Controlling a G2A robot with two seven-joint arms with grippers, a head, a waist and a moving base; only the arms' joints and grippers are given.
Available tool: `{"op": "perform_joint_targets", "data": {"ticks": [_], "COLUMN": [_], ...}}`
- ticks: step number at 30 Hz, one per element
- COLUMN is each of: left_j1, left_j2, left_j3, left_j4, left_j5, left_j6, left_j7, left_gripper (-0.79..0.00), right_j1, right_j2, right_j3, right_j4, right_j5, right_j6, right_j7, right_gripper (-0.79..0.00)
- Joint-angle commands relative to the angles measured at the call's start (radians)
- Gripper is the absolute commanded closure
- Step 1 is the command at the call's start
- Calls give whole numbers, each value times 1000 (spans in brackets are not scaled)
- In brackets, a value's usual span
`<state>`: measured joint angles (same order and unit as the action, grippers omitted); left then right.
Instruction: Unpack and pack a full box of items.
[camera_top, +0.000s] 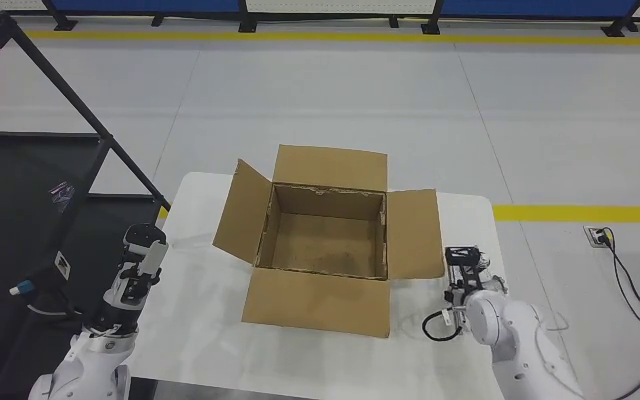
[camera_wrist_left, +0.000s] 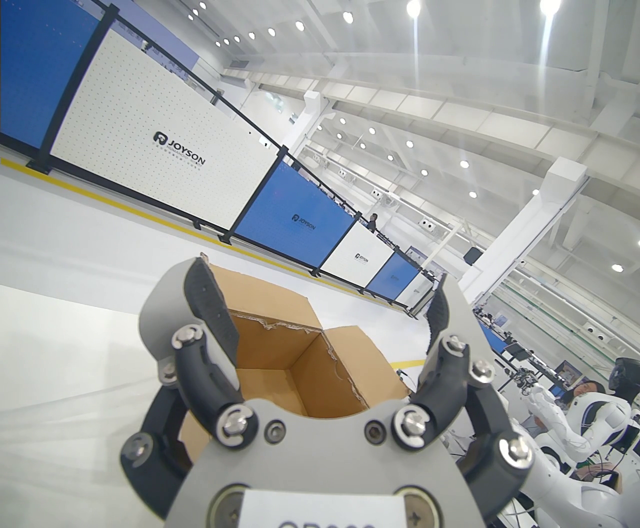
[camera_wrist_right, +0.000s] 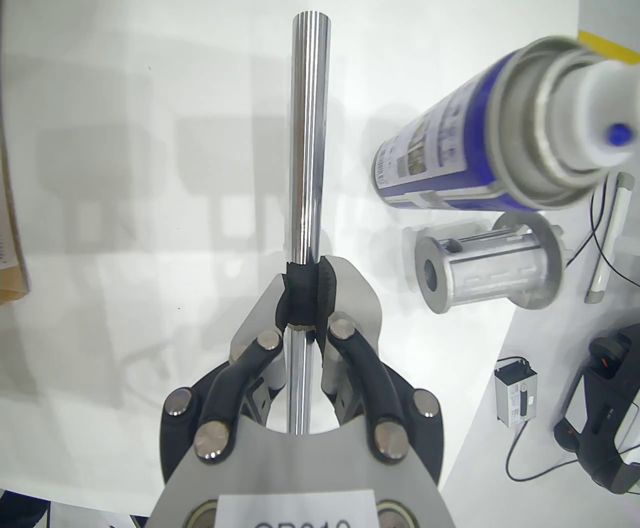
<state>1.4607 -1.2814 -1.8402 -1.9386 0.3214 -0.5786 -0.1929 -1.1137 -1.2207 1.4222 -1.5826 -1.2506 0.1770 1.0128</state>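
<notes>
Just beyond the right flap of the open box (camera_top: 315, 300), over the white bench (camera_top: 200, 330), a steel rod (camera_wrist_right: 310, 125) is clamped between the black pads of the right tool (camera_wrist_right: 306, 290). The longer part of the rod projects forward of the pads, and a shorter part runs back towards the palm. By its look the rod is polished, round and rigid, so it is probably heavy for its thickness and slippery. The ribbed pads suit it, yet a hold this far from the middle may let the long end sag or slide. A grasp nearer the mid-length, across the axis, would likely balance better.

Farther from the box than the rod lie a blue spray can (camera_wrist_right: 450, 150), a flanged metal spool (camera_wrist_right: 490, 270) just beside it, and, at the bench edge, a small grey adapter (camera_wrist_right: 515, 397) with a cable.

All four flaps of the box are folded out and its cardboard floor is in sight. The rod's length seems to call for laying it flat along a wall.

On the box's left side the left tool (camera_wrist_left: 322, 290) hangs above the bench with its jaws spread wide and nothing between them, tilted upward over the box.
</notes>
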Motion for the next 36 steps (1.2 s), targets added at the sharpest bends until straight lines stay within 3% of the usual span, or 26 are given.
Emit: {"op": "perform_joint_targets", "data": {"ticks": [1,11,18,27,36], "left_j1": [0,0,0,0,0], "left_j2": [0,0,0,0,0], "left_j3": [0,0,0,0,0], "left_j4": [0,0,0,0,0], "left_j5": [0,0,0,0,0], "left_j6": [0,0,0,0,0], "left_j7": [0,0,0,0,0], "left_gripper": [-785,-785,-785,-785,-785], "right_j1": [-48,-240,-152,134,519], "right_j2": [5,9,0,-33,-119], "right_j3": [44,175,111,-172,-513], "right_j4": [-81,-494,-571,-413,0], "right_j5": [21,47,47,30,105], "right_j6": [0,90,154,138,60], "right_j7": [-17,-133,-130,-156,-109], "right_gripper": [0,0,0,0,0]}}
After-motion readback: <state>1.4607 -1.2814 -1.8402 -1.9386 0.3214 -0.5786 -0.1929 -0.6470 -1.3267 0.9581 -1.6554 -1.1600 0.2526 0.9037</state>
